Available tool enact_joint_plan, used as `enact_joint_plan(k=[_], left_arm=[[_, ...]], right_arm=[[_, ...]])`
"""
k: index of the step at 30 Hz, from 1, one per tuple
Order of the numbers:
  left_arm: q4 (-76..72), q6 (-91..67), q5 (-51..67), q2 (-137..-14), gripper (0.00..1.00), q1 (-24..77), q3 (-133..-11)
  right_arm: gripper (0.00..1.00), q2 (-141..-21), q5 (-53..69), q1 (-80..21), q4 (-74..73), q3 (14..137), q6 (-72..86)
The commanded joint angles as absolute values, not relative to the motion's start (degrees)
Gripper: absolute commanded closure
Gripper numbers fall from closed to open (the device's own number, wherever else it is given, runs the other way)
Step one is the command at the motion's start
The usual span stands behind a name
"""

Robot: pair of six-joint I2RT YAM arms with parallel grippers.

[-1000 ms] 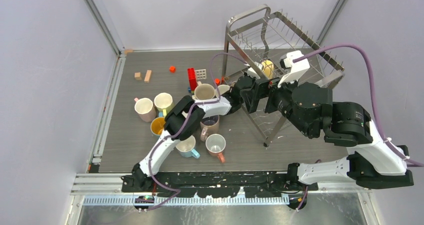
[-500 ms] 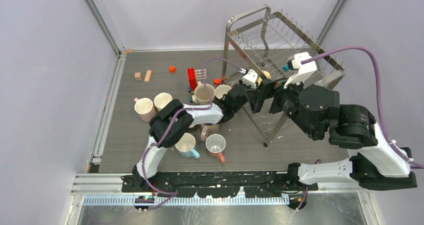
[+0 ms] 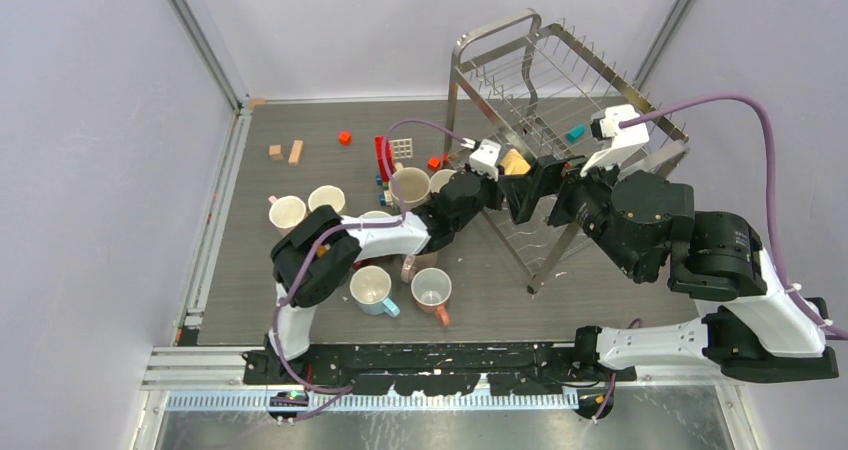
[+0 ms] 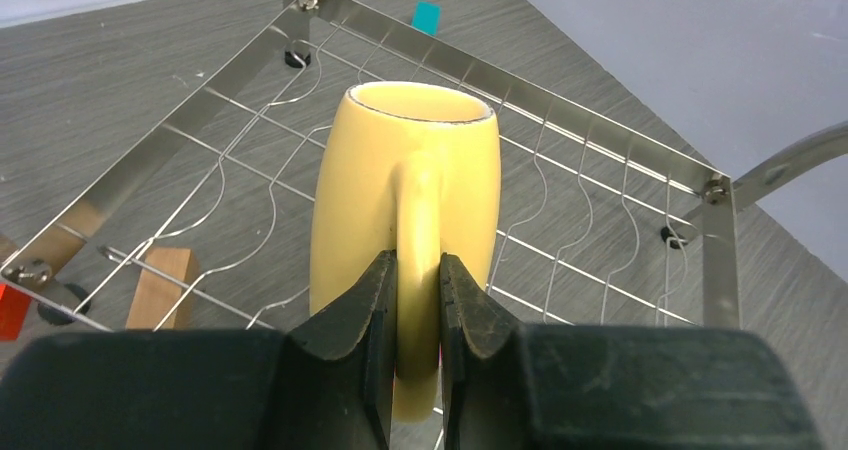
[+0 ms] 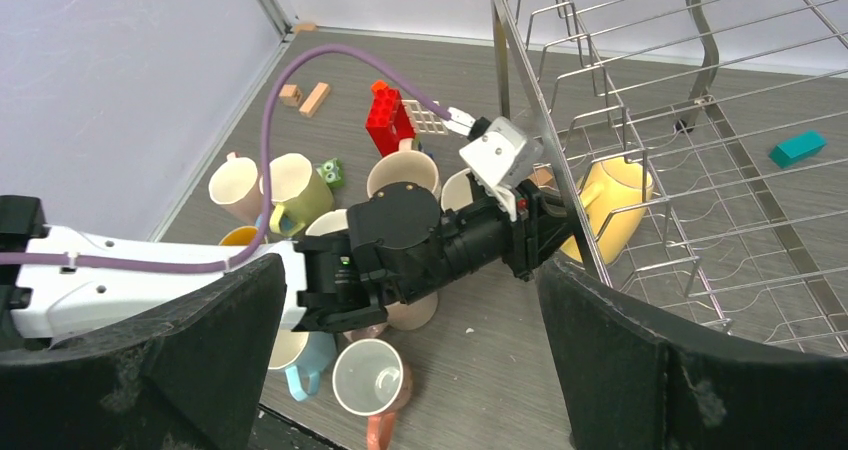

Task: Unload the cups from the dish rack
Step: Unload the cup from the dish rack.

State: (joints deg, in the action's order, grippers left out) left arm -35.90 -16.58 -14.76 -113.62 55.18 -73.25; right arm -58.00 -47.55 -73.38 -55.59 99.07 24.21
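Found the left gripper (image 4: 415, 270) clamped on the side handle of the pale yellow ceramic mug (image 4: 400, 160), pinched nearly together with only the handle between. Saw that mug inside the tall silver wire dish rack (image 3: 570, 70), tilted over the lower tier's wire floor; could not tell whether it touched the wires. Saw the right gripper (image 5: 410, 270) spread wide, holding nothing, near the rack's front. Noted several other ceramic mugs (image 3: 372, 288) standing on the grey wood-grain counter (image 3: 480, 305) left of the rack.

A pale yellow mug (image 4: 405, 170) tilts inside the silver wire dish rack (image 4: 600, 130), left gripper (image 4: 417, 270) pinching its handle.
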Motion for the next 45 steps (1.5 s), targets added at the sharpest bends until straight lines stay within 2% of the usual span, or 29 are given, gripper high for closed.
enact_joint_plan(k=[1, 8, 21, 32, 45], left_arm=[[-42.1, -20.1, -15.7, -105.1, 1.0, 55.5, -71.7], [-38.7, -22.6, -15.5, -98.1, 1.0, 55.6, -66.9], [-24.0, -27.4, -16.3, -80.2, 1.0, 54.1, -59.1], [-5.9, -35.2, -6.8, -66.3, 1.0, 42.7, -60.2], [7.2, -45.6, 5.0, -57.9, 1.0, 29.7, -64.7]], right_arm=[[0.0, -57.8, -49.4, -73.5, -55.1, 99.4, 25.3], [0.0, -59.3, -49.1, -73.4, -55.0, 101.0, 24.3], [0.0, -64.2, -49.0, -73.5, -53.5, 103.8, 21.4], [0.0, -70.2, -47.4, -73.0, -46.7, 101.2, 17.3], [0.0, -76.3, -35.0, -67.3, -31.1, 91.5, 13.1]])
